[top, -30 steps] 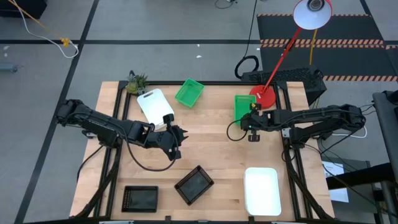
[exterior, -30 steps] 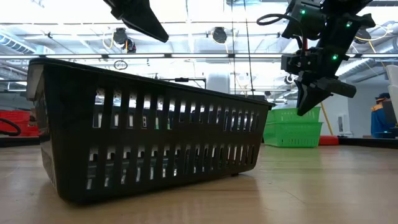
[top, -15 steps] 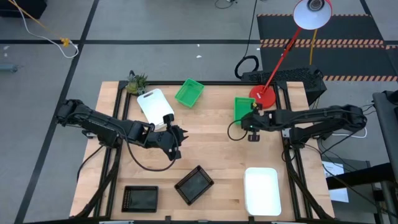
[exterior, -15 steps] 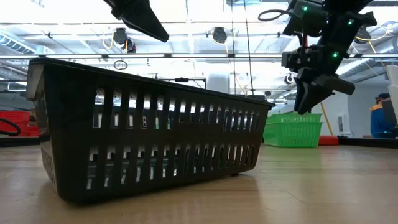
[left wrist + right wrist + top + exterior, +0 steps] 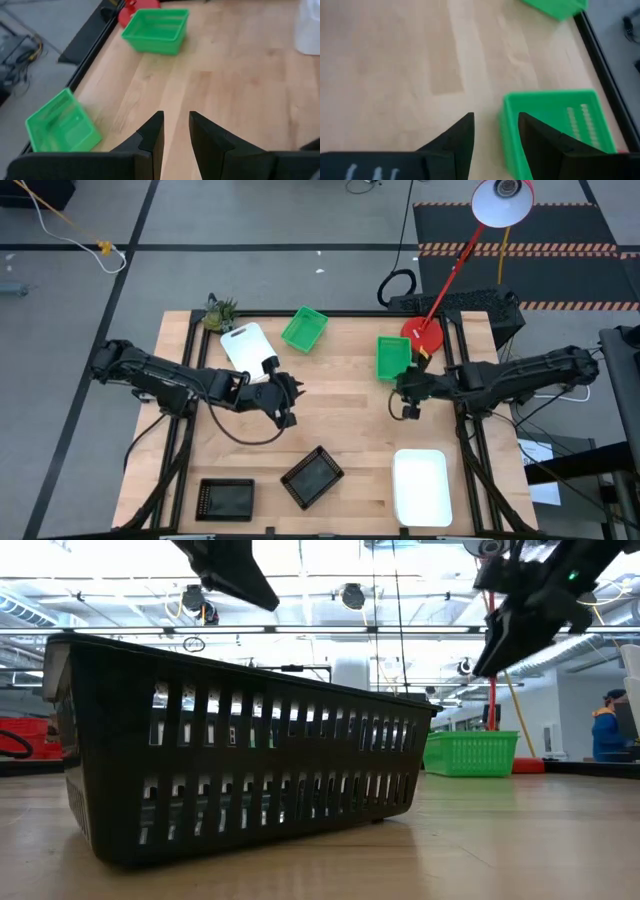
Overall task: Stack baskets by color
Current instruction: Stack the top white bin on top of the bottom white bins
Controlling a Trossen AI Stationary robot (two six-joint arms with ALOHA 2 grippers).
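A green basket [image 5: 392, 357] rests flat on the table at the far right, beside the red lamp base; the low view shows this green basket [image 5: 470, 753] behind the black one. My right gripper [image 5: 400, 383] hovers open just on its near side. In the right wrist view the fingers [image 5: 495, 122] are apart with only the table between them, next to the basket's wall [image 5: 512, 130]. A second green basket [image 5: 304, 328] lies at the far middle. My left gripper [image 5: 288, 405] hangs over the table's middle, open and holding nothing [image 5: 176, 120].
A white board [image 5: 248, 348] lies at the far left and a white basket at the near right. Two black baskets [image 5: 312, 476] [image 5: 226, 498] sit along the near edge. A small plant [image 5: 219, 311] stands at the far left corner. Bare wood lies between the arms.
My right gripper has opened and let go of the green basket at the far right. It has drawn back toward the near edge, risen and rolled. The basket's upper part has sunk lower and now sits level.
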